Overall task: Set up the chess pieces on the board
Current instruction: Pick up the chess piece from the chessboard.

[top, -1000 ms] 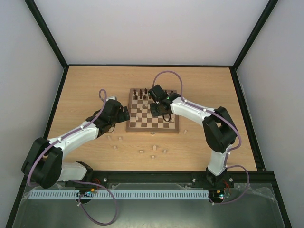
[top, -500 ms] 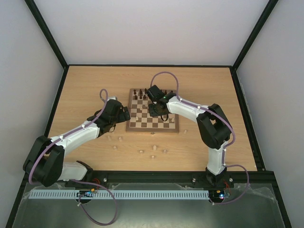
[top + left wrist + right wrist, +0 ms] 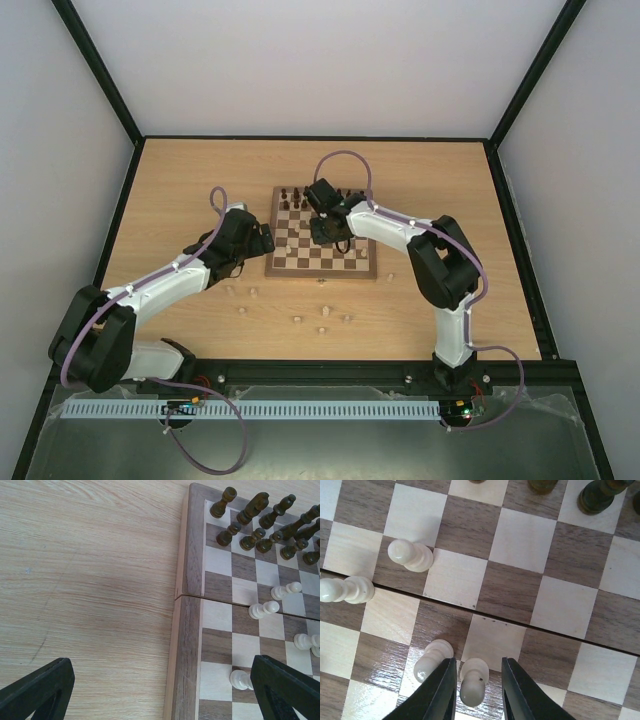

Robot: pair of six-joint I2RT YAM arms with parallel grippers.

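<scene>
Worktop (image 3: pixel 200 180): pale wood grain, carrying everything, with both arms reaching in from the near edge.
Board (image 3: pixel 320 272): brown and cream checks in a brown frame, set mid-worktop, with a seam across its middle.
Left pincer (image 3: pixel 160 682): jaws spread wide with nothing in them, hanging over bare worktop just off the board's left rim, well apart from the action.
Right pincer (image 3: pixel 478 680): here's the play! It's low over the middle of the board, jaws narrowly parted and straddling one pale pawn. A strip of dark square shows between the pawn and one finger, so I call it not clamped yet.
Dark pieces (image 3: pixel 255 530): lined up upright in the far two rows, out of the way.
Loose pale pieces (image 3: pixel 298 320): a scatter on the worktop in front of the board's near edge, not yet set up. A few more stand on mid-board squares.
Neighbour pawn (image 3: pixel 431 661): just beside the outer face of one finger, close enough to get nudged.
Pale pawn (image 3: pixel 473 677): right between the fingers on a dark square near the seam, hugging the finger on the neighbour's side. It reads as upright, long axis vertical, so the grip crosses its slim body. The right arm is on it and the left isn't close.
Look of it: cream and glossy, a round head over a flared base. It's small and smooth, and I'd say likely to tip if pinched off-centre.
</scene>
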